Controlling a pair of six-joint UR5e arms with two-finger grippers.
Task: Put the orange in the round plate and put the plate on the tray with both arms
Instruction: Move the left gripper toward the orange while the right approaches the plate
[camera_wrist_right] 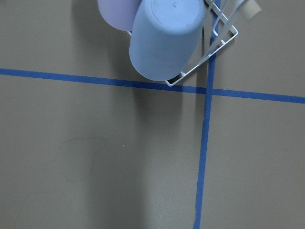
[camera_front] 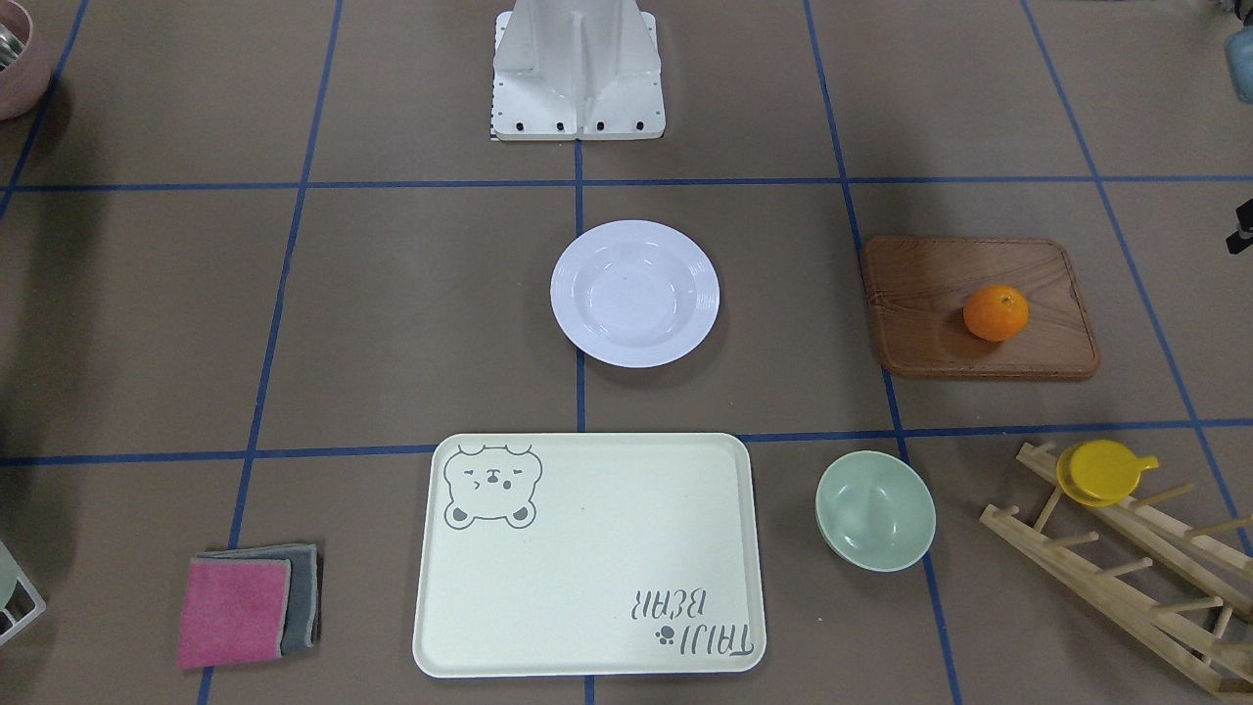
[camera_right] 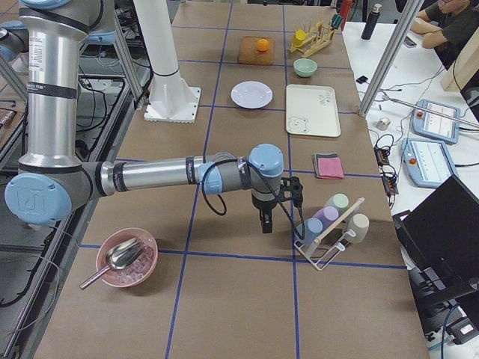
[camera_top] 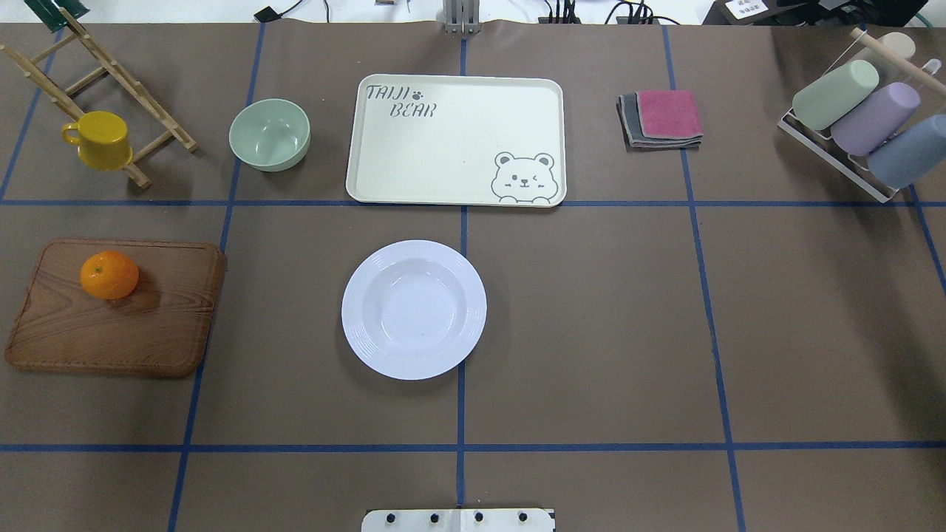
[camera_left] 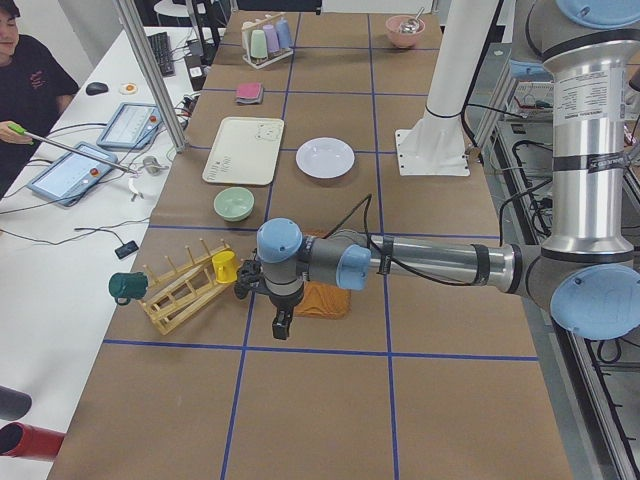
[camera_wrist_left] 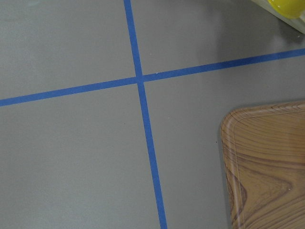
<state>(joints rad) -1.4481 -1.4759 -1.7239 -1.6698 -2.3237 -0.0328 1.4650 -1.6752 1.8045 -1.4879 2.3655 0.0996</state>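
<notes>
The orange [camera_front: 996, 312] [camera_top: 109, 275] sits on a brown wooden board [camera_top: 111, 332] on the robot's left side. The white round plate [camera_front: 634, 293] [camera_top: 414, 309] lies empty mid-table, in front of the robot base. Beyond it lies the cream bear tray [camera_front: 587, 548] [camera_top: 456, 139], also empty. My left gripper [camera_left: 283, 325] hangs over the table just outside the board's end, fingers pointing down. My right gripper [camera_right: 266, 224] hangs beside the cup rack at the other end. Both show only in the side views, and both are wide open.
A pale-green bowl [camera_top: 269, 134] stands left of the tray. A yellow cup [camera_top: 98, 140] hangs on a wooden rack [camera_top: 111, 96]. Folded cloths [camera_top: 661, 118] and a wire rack of cups [camera_top: 865, 125] are on the right. A pink bowl with a scoop [camera_right: 127, 258] is near the right arm. People sit along the far side.
</notes>
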